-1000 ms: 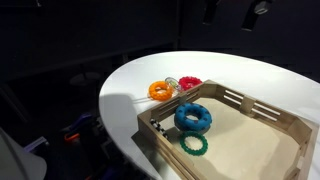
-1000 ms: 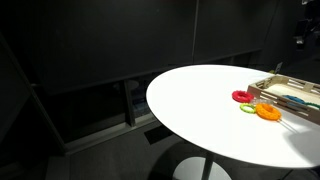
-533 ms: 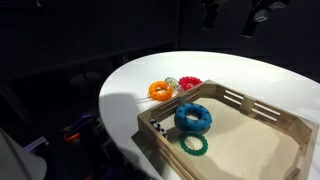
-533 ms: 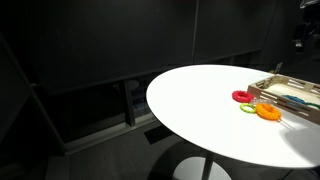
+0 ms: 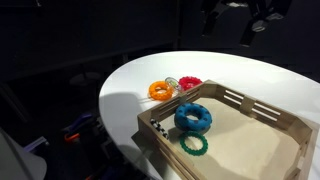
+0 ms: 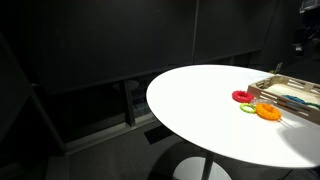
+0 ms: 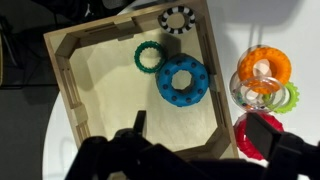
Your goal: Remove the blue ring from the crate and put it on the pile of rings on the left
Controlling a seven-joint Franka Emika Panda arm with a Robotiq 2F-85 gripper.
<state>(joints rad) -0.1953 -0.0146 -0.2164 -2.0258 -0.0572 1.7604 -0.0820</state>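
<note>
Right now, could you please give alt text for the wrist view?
From above: the blue ring lies inside the crate beside a green ring; the pile of rings sits outside, the open gripper shows at the bottom edge.

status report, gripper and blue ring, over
Gripper open, empty, high above the crate. Blue ring lies in crate, untouched, green ring beside it. Nothing blocking it.

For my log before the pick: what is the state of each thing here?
gripper: open, empty, high above the table.
blue ring: lies flat in the crate, untouched.
dark-green ring: lies flat in the crate.
pile of rings: on the table, outside the crate.
</note>
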